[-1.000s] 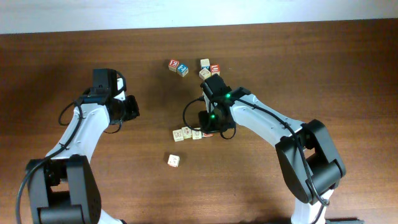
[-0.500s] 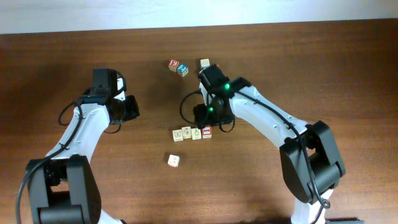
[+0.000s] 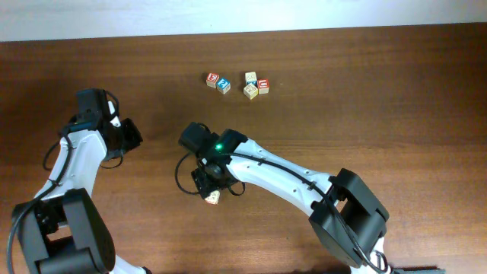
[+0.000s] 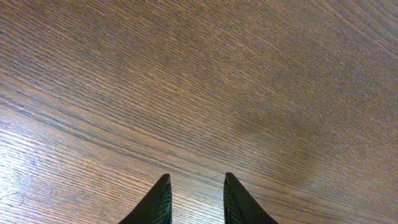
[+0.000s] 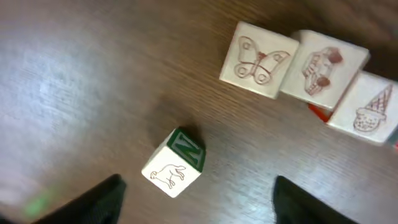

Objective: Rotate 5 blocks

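Note:
A lone pale-wood block (image 5: 173, 168) with a lamb drawing on top and a green N on its side lies between the wide-open fingers of my right gripper (image 5: 202, 205), touching neither. From overhead, that block (image 3: 213, 198) peeks out under the right gripper (image 3: 211, 185). Behind it in the right wrist view stands a row of three blocks: butterfly (image 5: 258, 60), truck (image 5: 323, 65) and ice-cream cone (image 5: 367, 109). The right arm hides this row from overhead. My left gripper (image 3: 134, 135) hovers over bare wood at the left. Its tips (image 4: 196, 186) stand slightly apart with nothing between them.
A cluster of small cubes sits at the back of the table: a red-framed one (image 3: 213, 79), a blue-faced one (image 3: 224, 86), and three more close together (image 3: 255, 84). The right arm (image 3: 289, 175) stretches diagonally across the middle of the dark wooden table (image 3: 396, 99).
My right arm has left the row of blocks and swung left and back over the lone block, its jaws opening wide. My left arm has drawn back to the left.

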Controlling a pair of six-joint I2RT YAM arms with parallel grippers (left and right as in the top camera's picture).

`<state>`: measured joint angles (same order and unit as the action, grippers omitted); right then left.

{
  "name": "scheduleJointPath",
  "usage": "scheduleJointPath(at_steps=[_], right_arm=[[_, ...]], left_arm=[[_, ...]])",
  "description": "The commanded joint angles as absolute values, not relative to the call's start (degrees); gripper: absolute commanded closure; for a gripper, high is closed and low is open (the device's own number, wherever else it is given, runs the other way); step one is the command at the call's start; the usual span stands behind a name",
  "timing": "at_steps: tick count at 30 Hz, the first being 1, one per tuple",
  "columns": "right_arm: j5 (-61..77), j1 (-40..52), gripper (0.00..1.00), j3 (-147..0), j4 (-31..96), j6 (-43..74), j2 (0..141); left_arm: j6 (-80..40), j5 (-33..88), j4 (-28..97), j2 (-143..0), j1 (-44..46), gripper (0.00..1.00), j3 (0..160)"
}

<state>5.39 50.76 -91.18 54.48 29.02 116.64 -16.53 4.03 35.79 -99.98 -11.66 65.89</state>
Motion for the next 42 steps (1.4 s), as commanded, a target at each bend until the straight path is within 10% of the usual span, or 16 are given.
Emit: scheduleJointPath(at_steps=[1,10,14,26,42], right_arm=[[5.1,50.4,0.22,-91.3,54.7,40.9,118.7],[9.0,50.6,0.44,-91.3,54.1,41.0,122.4],[9.5,49.0,0.70,-92.4,57.7,40.9,122.3],[9.7,34.4,0.73,-100.3,72.7,21.0,118.1],[13.8,24.9,0.74,-91.8,58.7,11.1,122.8]], left_arm=[[-17.1,4.0,36.1,-100.3,-11.8,0.76,66.5],[-17.1,4.0,36.1,-100.3,-11.8,0.77,66.5],[-17.1,4.0,36.6,-100.3,-11.8,0.77,66.5],[-17.1,5.2,37.0,-100.3,-11.8,0.79,66.5],[-17.1,5.1,36.9,-100.3,-3.2,0.80,66.5]])
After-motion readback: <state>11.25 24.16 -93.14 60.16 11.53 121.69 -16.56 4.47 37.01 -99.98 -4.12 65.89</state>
